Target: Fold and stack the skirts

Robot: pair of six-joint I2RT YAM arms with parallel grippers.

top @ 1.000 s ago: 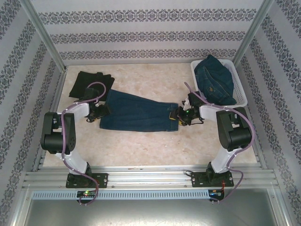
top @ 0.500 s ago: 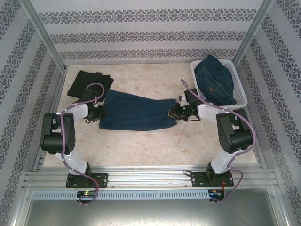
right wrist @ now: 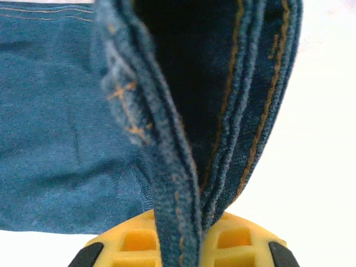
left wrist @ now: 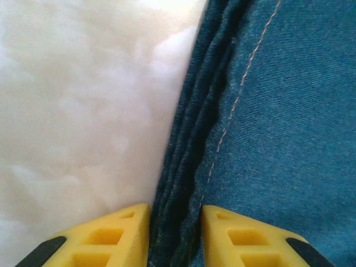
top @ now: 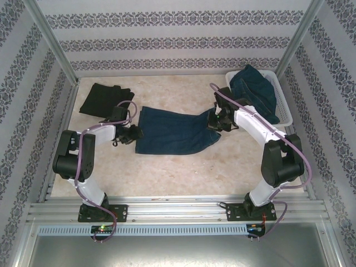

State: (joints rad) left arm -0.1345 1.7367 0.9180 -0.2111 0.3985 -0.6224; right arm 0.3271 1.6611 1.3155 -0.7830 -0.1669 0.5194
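Observation:
A dark blue denim skirt (top: 175, 132) lies stretched across the middle of the table. My left gripper (top: 135, 133) is shut on its left edge; in the left wrist view the folded hem (left wrist: 189, 167) fills the gap between the yellow fingers (left wrist: 119, 233). My right gripper (top: 213, 123) is shut on the skirt's right edge and holds it raised; the thick seamed edge (right wrist: 178, 183) is pinched between its pads (right wrist: 239, 242). A black skirt (top: 103, 99) lies folded at the back left. Another denim skirt (top: 255, 94) is heaped in the basket.
The white lattice basket (top: 286, 114) stands at the back right, close behind my right arm. Patterned walls and metal posts close the table in on three sides. Bare marbled tabletop (top: 183, 172) runs along the near side in front of the skirt.
Both grippers closed on the denim skirt's ends. The left end slid to the right, and the right gripper rose and moved toward the back, so the skirt shifted right and bunched.

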